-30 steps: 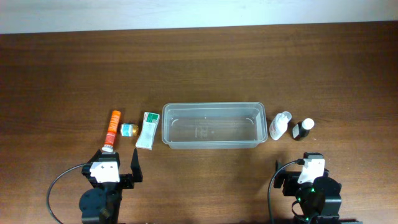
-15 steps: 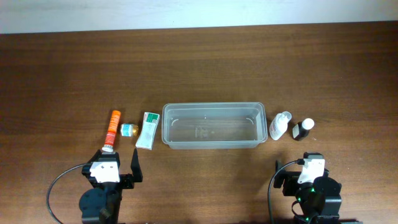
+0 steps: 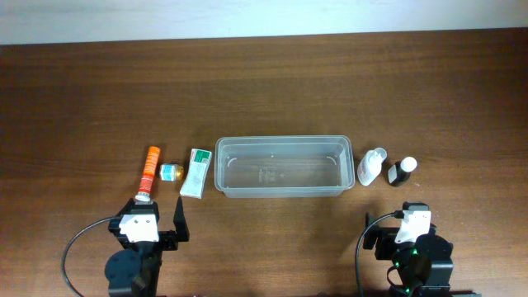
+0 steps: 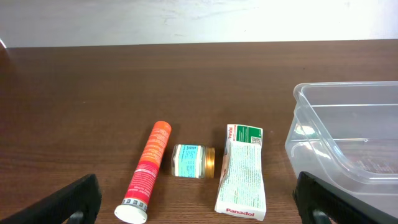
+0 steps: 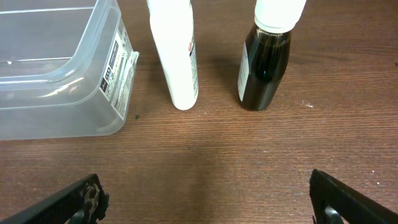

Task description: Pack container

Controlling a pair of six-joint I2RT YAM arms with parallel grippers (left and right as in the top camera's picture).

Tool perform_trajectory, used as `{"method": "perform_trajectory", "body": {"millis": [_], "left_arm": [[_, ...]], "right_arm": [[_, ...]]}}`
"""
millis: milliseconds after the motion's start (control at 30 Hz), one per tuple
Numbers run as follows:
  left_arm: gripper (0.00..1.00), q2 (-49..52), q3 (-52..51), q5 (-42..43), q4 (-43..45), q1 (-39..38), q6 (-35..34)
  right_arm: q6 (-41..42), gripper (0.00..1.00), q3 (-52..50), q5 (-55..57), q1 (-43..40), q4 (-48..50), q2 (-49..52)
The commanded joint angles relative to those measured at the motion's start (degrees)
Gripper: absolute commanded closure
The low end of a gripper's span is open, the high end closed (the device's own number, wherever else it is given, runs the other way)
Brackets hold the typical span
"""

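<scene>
The clear plastic container (image 3: 280, 166) stands empty at the table's middle; it also shows in the left wrist view (image 4: 348, 140) and the right wrist view (image 5: 59, 74). Left of it lie an orange tube (image 3: 149, 172) (image 4: 148, 170), a small amber jar (image 3: 171, 172) (image 4: 193, 161) and a white and green Panadol box (image 3: 196, 172) (image 4: 242, 171). Right of it stand a white bottle (image 3: 371, 166) (image 5: 176, 53) and a dark bottle with a white cap (image 3: 403, 171) (image 5: 266, 62). My left gripper (image 4: 199, 202) is open and empty, near the front edge before the left items. My right gripper (image 5: 208, 202) is open and empty, before the two bottles.
The brown wooden table (image 3: 264, 91) stretches behind the row of things. A pale wall strip (image 3: 264, 16) runs along the far edge. Black cables curl beside each arm base at the front edge.
</scene>
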Motion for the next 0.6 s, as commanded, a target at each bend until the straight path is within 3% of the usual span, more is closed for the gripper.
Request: {"method": "perform_trajectory", "body": {"millis": [0, 567], "left_arm": [[0.0, -0.59, -0.44, 0.61, 0.35, -0.24, -0.13], [0.0, -0.44, -0.42, 2.82, 0.09, -0.24, -0.15]], "right_arm": [[-0.02, 0.02, -0.57, -0.09, -0.37, 0.04, -0.57], [-0.02, 0.02, -0.57, -0.09, -0.37, 0.04, -0.59]]}}
